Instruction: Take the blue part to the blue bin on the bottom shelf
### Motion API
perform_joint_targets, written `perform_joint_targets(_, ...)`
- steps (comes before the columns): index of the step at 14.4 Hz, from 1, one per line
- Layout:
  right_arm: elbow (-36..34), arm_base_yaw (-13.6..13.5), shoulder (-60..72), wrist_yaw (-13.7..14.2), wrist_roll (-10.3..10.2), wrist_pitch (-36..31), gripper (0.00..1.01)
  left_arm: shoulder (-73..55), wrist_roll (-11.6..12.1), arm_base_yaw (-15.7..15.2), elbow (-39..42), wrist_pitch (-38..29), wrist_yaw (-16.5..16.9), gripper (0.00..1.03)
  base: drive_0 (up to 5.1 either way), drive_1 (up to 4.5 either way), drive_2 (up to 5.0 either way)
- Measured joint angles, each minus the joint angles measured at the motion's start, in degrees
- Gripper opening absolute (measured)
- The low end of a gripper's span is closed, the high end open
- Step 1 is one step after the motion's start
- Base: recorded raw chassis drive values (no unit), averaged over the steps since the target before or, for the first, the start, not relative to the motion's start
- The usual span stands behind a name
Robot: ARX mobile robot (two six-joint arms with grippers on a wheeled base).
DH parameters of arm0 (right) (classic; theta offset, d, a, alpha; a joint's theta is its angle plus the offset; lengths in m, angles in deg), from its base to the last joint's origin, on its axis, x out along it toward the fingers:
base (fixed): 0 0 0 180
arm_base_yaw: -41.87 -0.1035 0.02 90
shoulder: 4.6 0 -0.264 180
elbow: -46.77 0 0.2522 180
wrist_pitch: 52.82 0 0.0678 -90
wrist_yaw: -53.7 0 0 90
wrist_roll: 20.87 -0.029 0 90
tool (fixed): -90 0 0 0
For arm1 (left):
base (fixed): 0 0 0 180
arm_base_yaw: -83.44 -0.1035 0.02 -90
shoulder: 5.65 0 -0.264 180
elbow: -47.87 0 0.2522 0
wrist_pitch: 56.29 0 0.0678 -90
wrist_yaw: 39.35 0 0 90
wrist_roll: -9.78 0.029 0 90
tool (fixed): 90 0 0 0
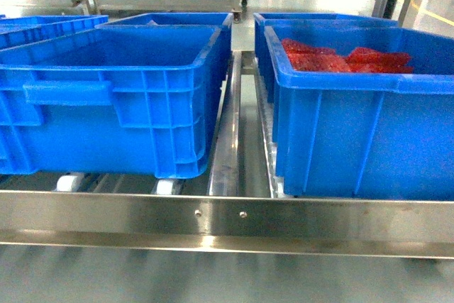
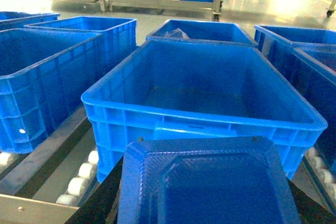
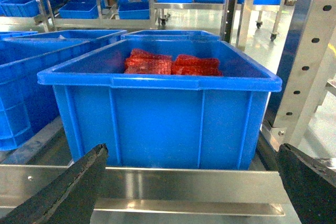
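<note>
two end effectors: left (image 2: 210, 219) holds blue part (image 2: 210, 182) before blue bin (image 2: 205, 103); right (image 3: 194, 182) spread wide

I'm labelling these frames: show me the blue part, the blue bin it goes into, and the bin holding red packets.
blue part (image 2: 210, 182): left wrist view, its top face.
blue bin (image 2: 199, 124): left wrist view, near rim.
bin with red packets (image 3: 157, 124): right wrist view, front wall.
</note>
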Motion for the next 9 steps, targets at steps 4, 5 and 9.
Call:
perform_joint_targets(4,0.0,0.0,0.0,0.0,0.0,0.0,0.98,0.0,0.0,0.0,0.0,-0.1,0.0,0.43,0.0,4.08,-4.0)
perform_joint_targets(5,0.0,0.0,0.0,0.0,0.0,0.0,0.98,0.0,0.0,0.0,0.0,0.1,0.0,0.43,0.0,4.08,-4.0)
perform_joint_targets(9,0.0,0.0,0.0,0.0,0.0,-0.1,0.98,0.0,0.0,0.0,0.0,0.0,0.0,0.43,0.0,4.08,-4.0)
